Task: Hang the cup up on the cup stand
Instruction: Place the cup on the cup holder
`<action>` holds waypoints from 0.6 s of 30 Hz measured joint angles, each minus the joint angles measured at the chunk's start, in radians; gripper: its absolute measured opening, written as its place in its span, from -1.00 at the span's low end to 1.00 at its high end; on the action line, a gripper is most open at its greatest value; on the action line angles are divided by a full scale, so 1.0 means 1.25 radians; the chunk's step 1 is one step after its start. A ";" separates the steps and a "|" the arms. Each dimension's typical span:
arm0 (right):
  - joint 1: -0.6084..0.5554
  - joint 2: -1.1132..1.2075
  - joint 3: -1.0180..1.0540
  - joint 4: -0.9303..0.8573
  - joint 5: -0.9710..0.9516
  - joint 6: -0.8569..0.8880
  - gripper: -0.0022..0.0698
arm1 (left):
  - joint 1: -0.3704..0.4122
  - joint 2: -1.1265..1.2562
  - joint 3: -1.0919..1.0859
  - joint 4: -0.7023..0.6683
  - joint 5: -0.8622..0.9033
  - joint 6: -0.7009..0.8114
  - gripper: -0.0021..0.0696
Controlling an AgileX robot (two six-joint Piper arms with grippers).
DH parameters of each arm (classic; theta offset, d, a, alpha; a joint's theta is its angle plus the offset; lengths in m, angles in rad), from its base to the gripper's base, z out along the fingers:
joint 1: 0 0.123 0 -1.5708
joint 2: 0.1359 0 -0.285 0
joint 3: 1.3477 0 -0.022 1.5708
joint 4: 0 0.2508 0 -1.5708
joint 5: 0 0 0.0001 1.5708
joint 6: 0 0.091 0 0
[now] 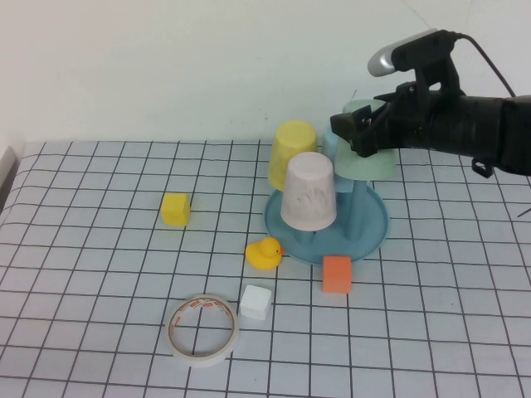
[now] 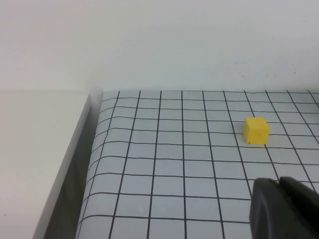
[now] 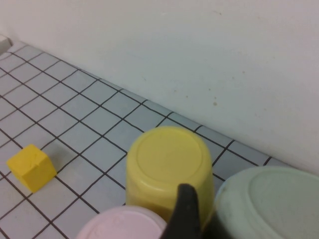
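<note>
No brand name or readable writing shows anywhere; the tape roll carries red marks on its inner face, too small to read.

The right gripper hangs above the far right part of the cup stand, its jaws open around the cup's upper wall. The cup is upside down, its wide rim flaring downward over a blue peg of the stand. In the right wrist view one dark finger lies against the cup's side, next to the yellow cup.

The yellow cup and the whitish-pink cup also sit inverted on the stand, the pink one nearest the camera, the yellow one behind it to the left.

The left gripper shows only in its own wrist view as a dark shape low over the gridded worktop; its jaws are pressed together. A yellow cube lies beyond it.

On the worktop in front of the stand lie a rubber duck, an orange cube and a white cube; the yellow cube sits well to the left.
</note>
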 joint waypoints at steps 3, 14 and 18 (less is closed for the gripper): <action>0.000 0.000 0.000 0.000 0.003 0.000 0.69 | 0.000 0.000 0.000 0.000 0.000 -0.002 -0.95; 0.000 0.000 0.000 0.000 -0.017 0.030 0.69 | 0.000 0.000 0.000 0.000 0.000 -0.002 -0.95; 0.000 0.000 0.000 0.000 -0.048 0.103 0.69 | 0.000 0.000 0.000 0.000 0.000 -0.002 -0.95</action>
